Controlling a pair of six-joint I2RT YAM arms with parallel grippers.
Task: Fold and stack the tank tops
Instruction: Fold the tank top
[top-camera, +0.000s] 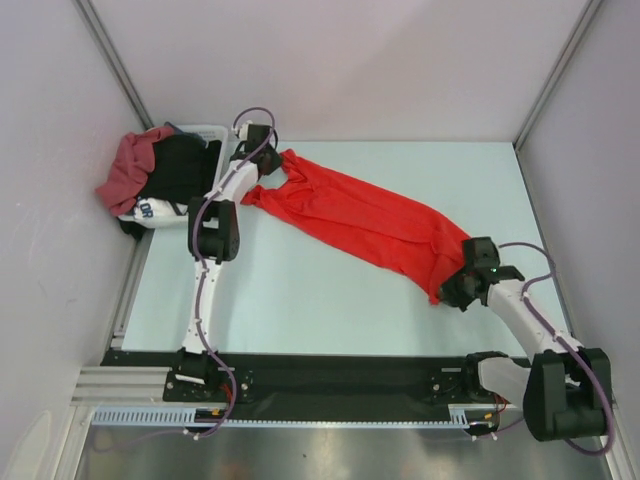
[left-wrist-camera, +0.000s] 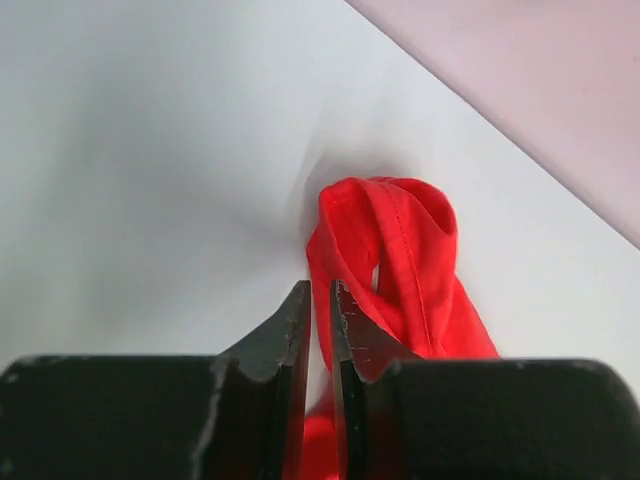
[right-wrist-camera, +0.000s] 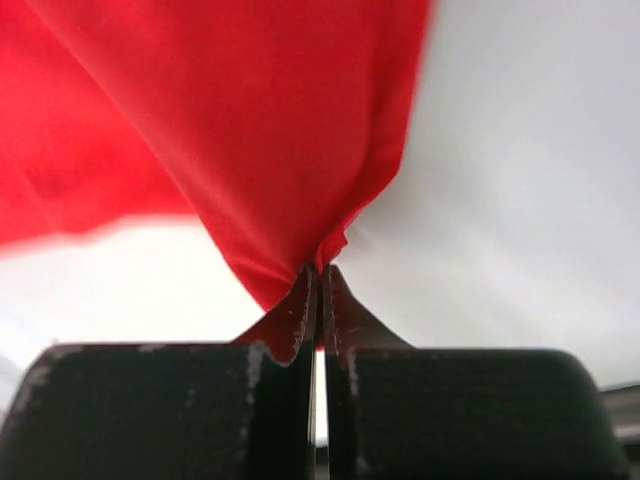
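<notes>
Bright red tank top (top-camera: 370, 220) stretched diagonally across counter (top-camera: 300, 290), upper left to lower right. Left jaws nearly shut, empty, by shoulder strap (left-wrist-camera: 400, 250); right jaws clamp hem corner (right-wrist-camera: 320, 250). Thin, limp, light; hold corners.

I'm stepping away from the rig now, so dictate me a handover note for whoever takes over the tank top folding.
Left gripper: nearly shut, empty, by a strap of the red tank top.
Right gripper: shut on its hem corner.
The top is stretched diagonally over the table.
Maroon tank top lies heaped with other clothes at the far-left bin.
Done: nothing folded. Left: fold both, stack.
</notes>
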